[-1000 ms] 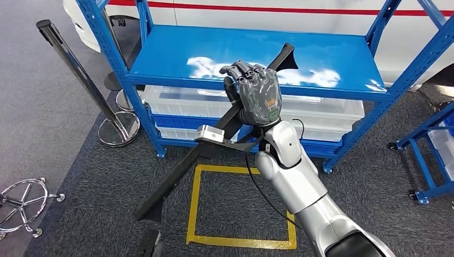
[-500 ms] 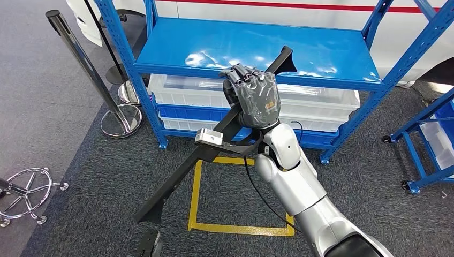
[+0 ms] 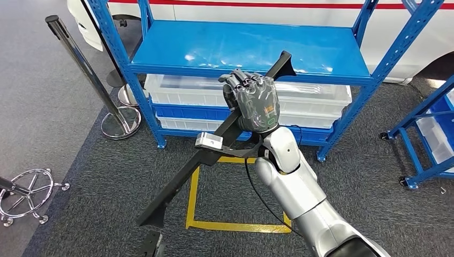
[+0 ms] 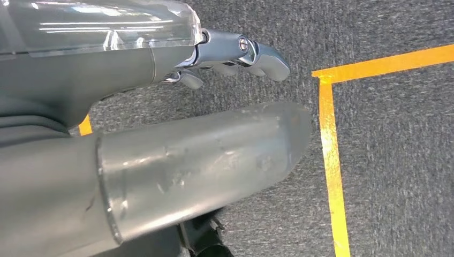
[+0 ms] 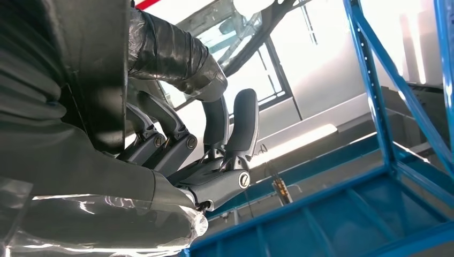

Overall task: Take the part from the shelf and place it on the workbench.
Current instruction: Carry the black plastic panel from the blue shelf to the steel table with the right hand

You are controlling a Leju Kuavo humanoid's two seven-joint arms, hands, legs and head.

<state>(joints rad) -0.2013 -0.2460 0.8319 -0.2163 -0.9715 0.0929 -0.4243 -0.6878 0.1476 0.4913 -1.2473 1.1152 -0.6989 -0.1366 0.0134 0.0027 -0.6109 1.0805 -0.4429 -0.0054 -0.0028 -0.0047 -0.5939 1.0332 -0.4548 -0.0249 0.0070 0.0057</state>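
Behind everything stands the blue shelf (image 3: 251, 51), its top deck bare and glossy, with white bins (image 3: 316, 104) stacked on the lower level. On the grey carpet in front of it a square of yellow tape (image 3: 193, 198) is marked out; a chrome post (image 3: 85, 69) leans to the left of the shelf, and another blue rack (image 3: 423, 134) stands at the right edge.

The part (image 3: 182, 182), a long black bar, hangs in the air in front of the shelf, clear of the deck. Its long axis runs on a diagonal: the upper, flared end points up and to the right, over the shelf's front edge, while the lower end points down and to the left, above the carpet beside the tape. A small silver block (image 3: 209, 141) sits on it near the middle.

The right hand (image 3: 254, 101) is wrapped around the bar's upper portion, fingers (image 5: 241, 128) curled tight about it. The left hand (image 4: 214, 53) hangs over the carpet, fingers fairly straight and holding nothing.
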